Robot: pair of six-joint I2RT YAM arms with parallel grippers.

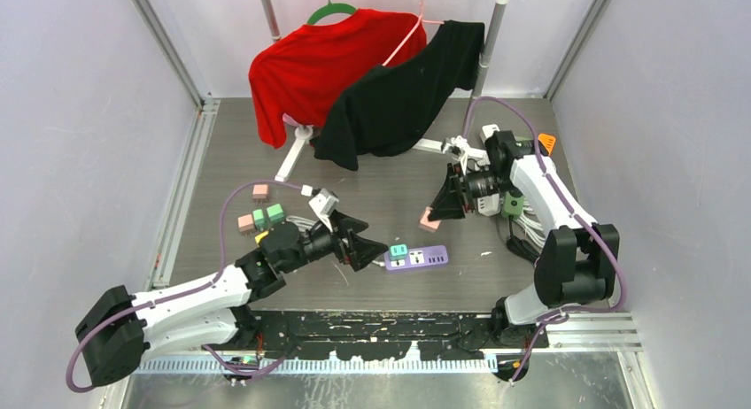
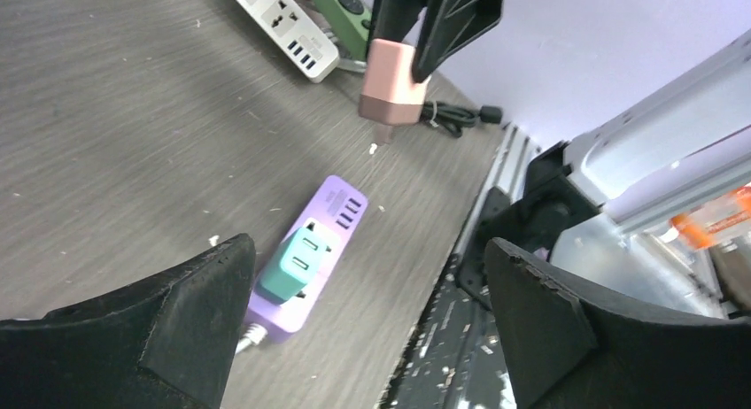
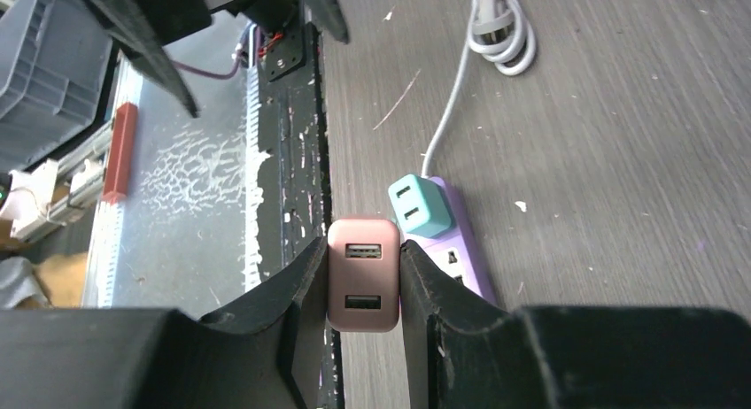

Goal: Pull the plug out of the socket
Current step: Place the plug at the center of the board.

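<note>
- Far left of the counter [image 1: 390, 174] there's a little cluster of cube adapters [image 1: 262, 212], pink and green, matte plastic. The counter itself is dark grey with a wood-grain look, scuffed and dotted with white flecks.
- The left gripper [image 1: 360, 239] has black, wedge-shaped, matte jaws. They're spread wide apart with nothing between them, right by the left end of the strip.
- The teal plug [image 2: 299, 263] is a chunky rounded block with two slots on top. It's seated in the strip near the cord end.
- The purple power strip [image 2: 341, 205] is a flat bar of smooth plastic with rounded corners. It lies flat on the counter and has a row of small ports at the end away from the cord. A white cord [image 3: 500, 28] runs off it into a loose coil.
- The pink plug [image 3: 361, 285] is a rose-gold rounded block with a satin finish and two USB ports stacked on its face. It's off the strip, up and to the right of it, not touching it. From the left wrist view you can see metal pins poking out underneath.
- The right gripper [image 1: 440, 205] has the same black wedges, with the jaws clamped on the pink plug's two flat sides.
</note>
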